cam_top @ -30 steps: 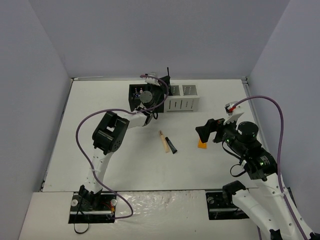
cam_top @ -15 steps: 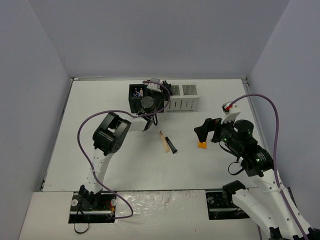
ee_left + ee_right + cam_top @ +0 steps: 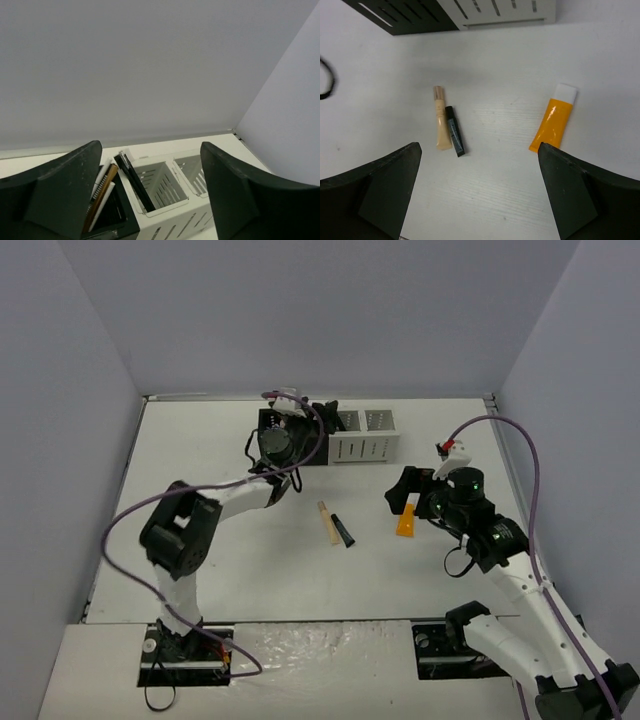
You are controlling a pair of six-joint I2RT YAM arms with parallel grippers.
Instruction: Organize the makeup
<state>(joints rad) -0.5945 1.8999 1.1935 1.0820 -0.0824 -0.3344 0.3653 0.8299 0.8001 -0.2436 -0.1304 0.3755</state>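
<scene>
My left gripper (image 3: 316,412) (image 3: 150,167) hangs open above the organizers, holding nothing. Between its fingers a black pencil (image 3: 134,182) leans in the left compartment of the white organizer (image 3: 172,212) (image 3: 365,437). Tan and white pencils (image 3: 101,192) stand in the black organizer (image 3: 117,227) (image 3: 270,440). On the table lie a tan tube (image 3: 326,522) (image 3: 440,118), a small black tube (image 3: 343,531) (image 3: 454,131) and a flat orange tube (image 3: 405,521) (image 3: 553,122). My right gripper (image 3: 400,500) (image 3: 477,165) is open, hovering well above the orange tube's near end.
The two organizers stand side by side at the back of the white table (image 3: 200,540). Grey walls close in the back and both sides. Purple cables loop over each arm.
My left gripper opened and let go of the black pencil, which now rests in the white organizer; its elbow swung left. The right gripper moved down toward the orange tube.
</scene>
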